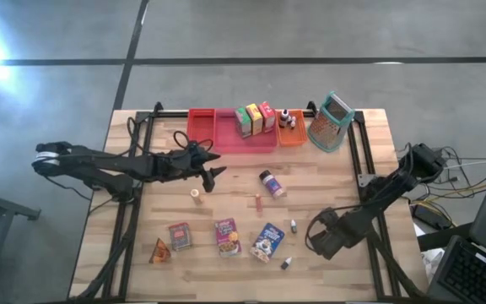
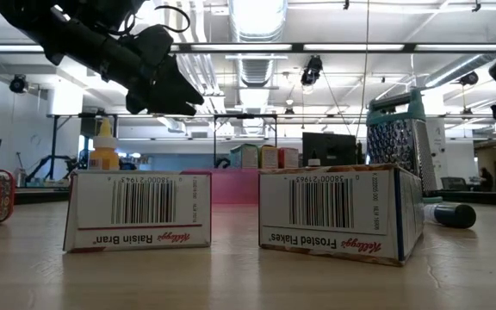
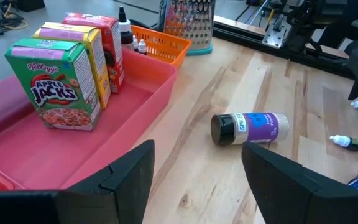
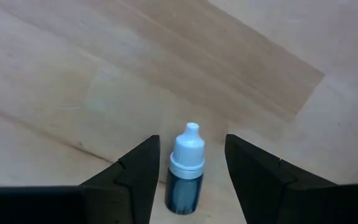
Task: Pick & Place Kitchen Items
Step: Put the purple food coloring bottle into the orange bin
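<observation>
dropper bottle [image 4: 184, 177]: lies flat near table's [image 1: 336, 181] front right corner, white cap pointing away from the wrist | right gripper [image 4: 188, 180]: part-open fingers flank it, grip not established | left gripper [image 3: 194, 180]: open, empty, beside pink tray [image 3: 114, 124] | spice jar [image 3: 248, 127] lies mid-table

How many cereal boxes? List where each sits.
5: green box, yellow box and red box upright in the pink bin; purple box, blue box flat on the table.
</observation>
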Action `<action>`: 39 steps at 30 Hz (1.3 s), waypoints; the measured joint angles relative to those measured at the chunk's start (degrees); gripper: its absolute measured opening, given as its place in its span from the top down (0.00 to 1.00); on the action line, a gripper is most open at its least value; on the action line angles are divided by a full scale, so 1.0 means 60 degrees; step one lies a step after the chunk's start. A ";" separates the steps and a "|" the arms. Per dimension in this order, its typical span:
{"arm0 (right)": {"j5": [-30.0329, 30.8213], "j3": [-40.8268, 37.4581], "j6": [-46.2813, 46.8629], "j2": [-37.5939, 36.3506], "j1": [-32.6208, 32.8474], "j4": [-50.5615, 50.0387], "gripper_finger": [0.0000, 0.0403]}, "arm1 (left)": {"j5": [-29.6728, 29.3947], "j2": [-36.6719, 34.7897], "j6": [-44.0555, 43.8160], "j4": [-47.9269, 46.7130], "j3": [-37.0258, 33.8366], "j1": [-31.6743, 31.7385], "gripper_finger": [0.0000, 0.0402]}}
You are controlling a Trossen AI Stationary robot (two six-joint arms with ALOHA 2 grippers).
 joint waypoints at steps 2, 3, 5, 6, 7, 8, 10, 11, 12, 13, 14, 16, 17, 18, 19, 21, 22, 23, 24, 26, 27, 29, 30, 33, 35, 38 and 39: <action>-0.0034 0.0007 0.0001 0.0059 -0.0011 0.0035 0.60 | 0.0000 0.0000 -0.0004 -0.0007 0.0000 0.0000 0.38; -0.0044 0.0018 -0.0002 0.0105 -0.0015 0.0055 0.62 | 0.0000 0.0000 -0.0004 -0.0004 0.0000 0.0000 0.38; -0.0047 0.0033 0.0001 0.0146 -0.0015 0.0092 0.65 | 0.0000 0.0000 -0.0004 -0.0004 0.0000 0.0000 0.38; -0.0041 0.0033 0.0006 0.0148 -0.0011 0.0114 0.67 | 0.0000 0.0000 -0.0004 -0.0006 0.0000 0.0000 0.38; -0.0042 0.0033 0.0012 0.0152 -0.0015 0.0142 0.69 | 0.0000 0.0000 -0.0007 -0.0004 0.0000 0.0001 0.38; -0.0045 0.0033 0.0007 0.0153 -0.0015 0.0164 0.71 | 0.0000 0.0000 -0.0007 -0.0004 0.0000 0.0002 0.38; -0.0038 0.0029 0.0001 0.0148 -0.0011 0.0201 0.75 | 0.0000 0.0000 -0.0007 -0.0007 0.0000 0.0000 0.38; -0.0038 0.0029 -0.0001 0.0143 -0.0011 0.0214 0.78 | 0.0000 0.0000 -0.0007 -0.0006 0.0000 0.0000 0.38; -0.0038 0.0027 -0.0014 0.0138 -0.0011 0.0220 0.80 | 0.0000 0.0000 -0.0007 -0.0004 0.0000 0.0000 0.38; -0.0038 0.0025 -0.0068 0.0138 -0.0013 0.0224 0.81 | 0.0000 0.0000 -0.0007 -0.0004 0.0000 0.0004 0.38; -0.0038 0.0025 -0.0128 0.0137 -0.0011 0.0220 0.83 | 0.0000 0.0000 -0.0011 -0.0007 0.0000 0.0000 0.38; -0.0041 0.0025 -0.0178 0.0137 -0.0011 0.0206 0.85 | 0.0000 0.0000 -0.0011 -0.0005 0.0000 0.0001 0.38; -0.0041 0.0025 -0.0216 0.0137 -0.0011 0.0202 0.85 | 0.0000 0.0000 -0.0011 -0.0007 0.0000 0.0000 0.38; -0.0044 0.0023 -0.0238 0.0112 -0.0011 0.0200 0.85 | 0.0000 0.0000 -0.0011 -0.0007 0.0000 0.0000 0.38; -0.0047 0.0016 -0.0298 0.0097 -0.0011 0.0196 0.85 | 0.0000 0.0000 -0.0011 -0.0007 0.0000 0.0000 0.38; -0.0058 -0.0002 -0.0433 0.0031 -0.0007 0.0160 0.83 | -0.0003 0.0000 -0.0011 -0.0004 0.0000 0.0004 0.38; -0.0087 -0.0019 -0.0480 -0.0011 -0.0005 0.0083 0.82 | 0.0000 0.0000 -0.0011 -0.0005 0.0000 0.0002 0.38; -0.0103 -0.0029 -0.0515 -0.0061 0.0004 0.0027 0.81 | 0.0000 0.0000 -0.0011 0.0005 0.0000 0.0002 0.38; -0.0106 -0.0036 -0.0513 -0.0123 0.0007 -0.0016 0.81 | 0.0000 0.0000 -0.0009 0.0038 0.0000 0.0002 0.38; 0.0031 -0.0033 -0.0520 -0.0288 0.0010 -0.0036 0.81 | -0.0004 0.0000 0.0007 0.0154 0.0000 0.0003 0.38; 0.0141 -0.0033 -0.0537 -0.0390 0.0011 -0.0093 0.82 | 0.0000 0.0000 0.0007 0.0214 0.0000 0.0004 0.38; 0.0480 -0.0029 -0.0593 -0.0571 0.0007 -0.0213 0.84 | 0.0008 0.0000 0.0007 0.0233 0.0004 0.0004 0.38; 0.0663 -0.0029 -0.0619 -0.0672 0.0007 -0.0250 0.85 | 0.0046 0.0000 0.0008 0.0223 0.0002 0.0004 0.38; 0.1233 -0.0025 -0.0727 -0.1038 0.0004 -0.0351 0.85 | 0.0076 0.0000 0.0011 0.0231 -0.0010 0.0002 0.38; 0.1649 -0.0019 -0.0790 -0.1294 0.0004 -0.0386 0.84 | 0.0102 -0.0003 0.0015 0.0395 -0.0106 0.0004 0.38; 0.2530 0.0060 -0.1016 -0.1689 0.0004 -0.0395 0.82 | 0.0463 -0.0004 0.0016 0.0781 -0.0325 0.0010 0.38; 0.2964 0.0117 -0.1133 -0.1808 0.0000 -0.0390 0.82 | 0.0685 -0.0001 0.0015 0.0970 -0.0410 0.0010 0.38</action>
